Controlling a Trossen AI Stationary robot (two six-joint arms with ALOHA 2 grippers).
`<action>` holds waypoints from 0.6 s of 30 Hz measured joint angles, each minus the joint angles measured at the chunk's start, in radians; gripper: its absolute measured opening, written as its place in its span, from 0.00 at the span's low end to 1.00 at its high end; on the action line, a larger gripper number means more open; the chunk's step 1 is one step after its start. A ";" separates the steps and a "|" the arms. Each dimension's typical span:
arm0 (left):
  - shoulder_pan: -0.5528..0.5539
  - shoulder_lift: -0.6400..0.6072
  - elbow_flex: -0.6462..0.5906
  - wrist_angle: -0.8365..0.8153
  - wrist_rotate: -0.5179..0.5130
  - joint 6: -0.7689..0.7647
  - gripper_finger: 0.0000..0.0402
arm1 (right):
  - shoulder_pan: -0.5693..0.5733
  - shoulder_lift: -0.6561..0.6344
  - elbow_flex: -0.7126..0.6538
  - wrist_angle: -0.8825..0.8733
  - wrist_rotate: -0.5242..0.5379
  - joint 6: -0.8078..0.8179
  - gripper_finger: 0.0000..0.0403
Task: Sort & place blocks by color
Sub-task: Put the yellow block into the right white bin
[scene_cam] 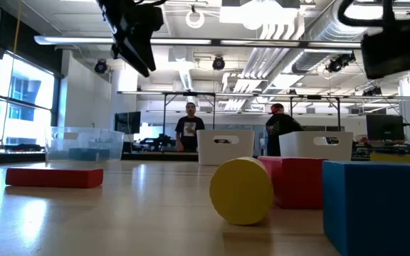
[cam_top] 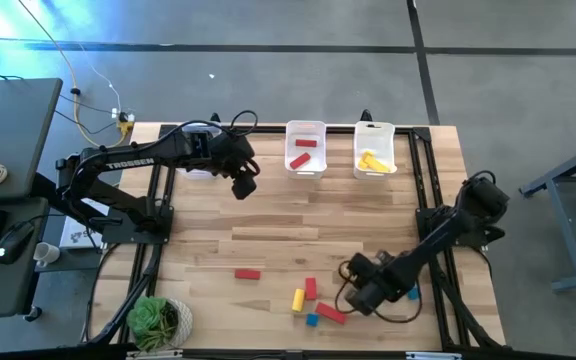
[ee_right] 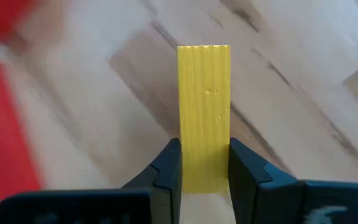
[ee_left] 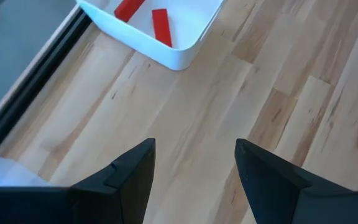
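Several loose blocks lie flat near the table's near edge: a red bar [cam_top: 247, 273], a yellow one [cam_top: 298, 299], a red one [cam_top: 310, 288], a small blue cube [cam_top: 312, 319] and another red bar [cam_top: 330, 314]. My right gripper [cam_top: 360, 297] hovers just right of them, shut on a yellow bar [ee_right: 204, 93]. My left gripper [cam_top: 243, 182] hangs open and empty over the far left of the table, beside the bin with red blocks [cam_top: 305, 148]. Next to that bin, another bin [cam_top: 375, 150] holds yellow blocks. My right gripper pinches the yellow bar by one end [ee_right: 204, 140] between its two fingers [ee_right: 169, 165]. The bar runs lengthwise straight out ahead of the fingers. It stands out sharp against the blurred table behind it.
A clear bin [cam_top: 200, 152] sits partly under my left arm at the far left. A potted plant [cam_top: 158, 320] stands at the near left corner. Bare wood lies across the table's middle [cam_top: 298, 225]. Two people [scene_cam: 189, 128] stand in the room beyond the table.
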 joint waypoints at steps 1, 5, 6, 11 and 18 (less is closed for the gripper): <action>0.002 0.000 0.000 0.003 -0.001 0.016 0.52 | -0.011 -0.009 0.001 0.002 -0.004 -0.001 0.17; 0.003 0.000 0.000 0.040 -0.023 0.070 0.52 | -0.089 -0.044 0.001 -0.018 0.050 -0.008 0.17; 0.003 0.000 0.000 0.052 -0.023 0.080 0.52 | -0.110 -0.052 0.001 -0.031 0.069 -0.008 0.17; 0.003 0.000 0.000 0.115 -0.023 0.140 0.52 | -0.219 -0.096 0.001 -0.050 0.100 -0.031 0.17; 0.003 0.000 0.000 0.134 -0.022 0.212 0.52 | -0.374 -0.180 0.003 -0.128 0.201 -0.038 0.17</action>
